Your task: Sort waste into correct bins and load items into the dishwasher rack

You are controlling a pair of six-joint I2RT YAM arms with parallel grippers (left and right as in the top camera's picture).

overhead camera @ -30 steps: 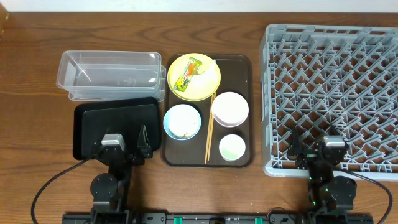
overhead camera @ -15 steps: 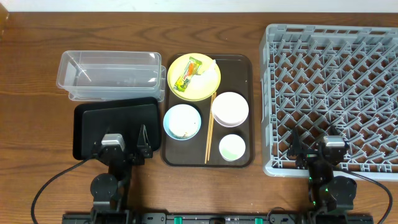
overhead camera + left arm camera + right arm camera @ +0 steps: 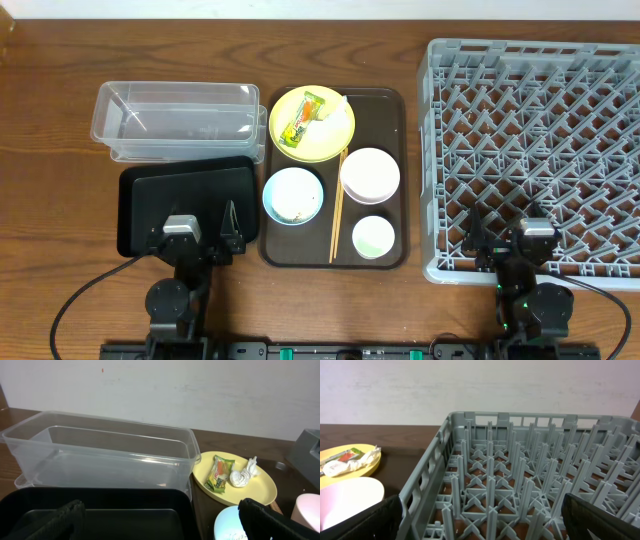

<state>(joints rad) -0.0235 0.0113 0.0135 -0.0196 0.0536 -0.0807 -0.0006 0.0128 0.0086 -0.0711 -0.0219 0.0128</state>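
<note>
A yellow plate (image 3: 312, 135) holds the yellow-green wrapper (image 3: 302, 118) and the white paper scrap (image 3: 331, 110). The light blue bowl (image 3: 292, 193) has rice grains in it. The pinkish-white bowl (image 3: 370, 174), the green cup (image 3: 373, 237) and the chopsticks (image 3: 337, 205) lie on the brown tray. The clear tub (image 3: 178, 120) and the black tray (image 3: 185, 195) are on the left, and the grey rack (image 3: 540, 140) is on the right. My left gripper (image 3: 160, 521) is open and empty over the black tray (image 3: 100, 510). My right gripper (image 3: 482, 520) is open and empty over the rack's near edge (image 3: 520, 485).
The dark brown serving tray (image 3: 385, 110) sits between the bins and the rack. A white wall stands behind the table. In the left wrist view the tub (image 3: 100, 450) is straight ahead and the plate (image 3: 262, 491) is to the right.
</note>
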